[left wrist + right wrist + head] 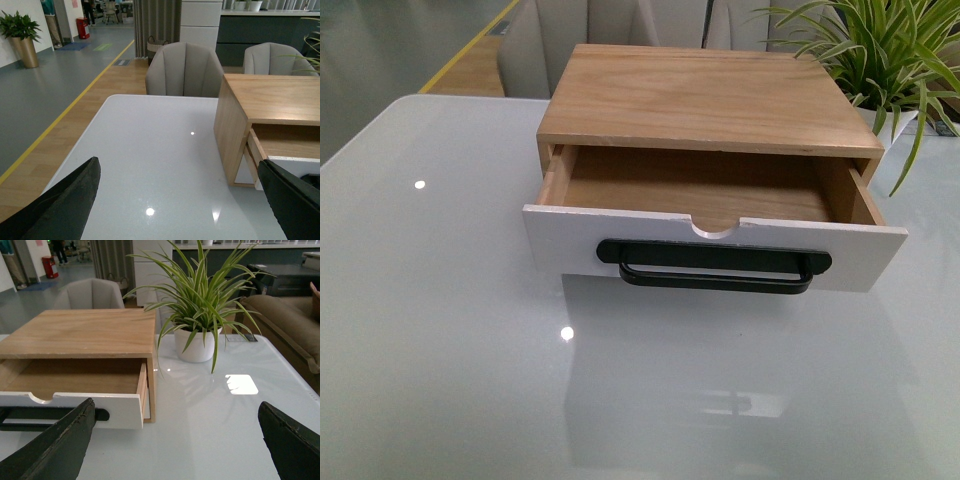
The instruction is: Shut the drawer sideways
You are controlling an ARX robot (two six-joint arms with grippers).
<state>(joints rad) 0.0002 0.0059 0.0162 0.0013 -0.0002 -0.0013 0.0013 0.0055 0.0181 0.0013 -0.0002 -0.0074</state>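
Left of the wooden box (700, 95) the left gripper (177, 167) hangs with jaws spread wide, the drawer (570, 235) juts open from the box's front, and right of the box the right gripper (176, 405) is equally spread.

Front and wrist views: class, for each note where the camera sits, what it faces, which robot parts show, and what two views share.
Front view: on the robot's body, facing the open drawer and box head-on; no arm shows.
Left wrist view: on the left wrist, facing the box's left side and a chair; open left gripper shows.
Right wrist view: on the right wrist, facing the box's right end and plant; open right gripper shows.
Shared: the plant, in front and right wrist views.
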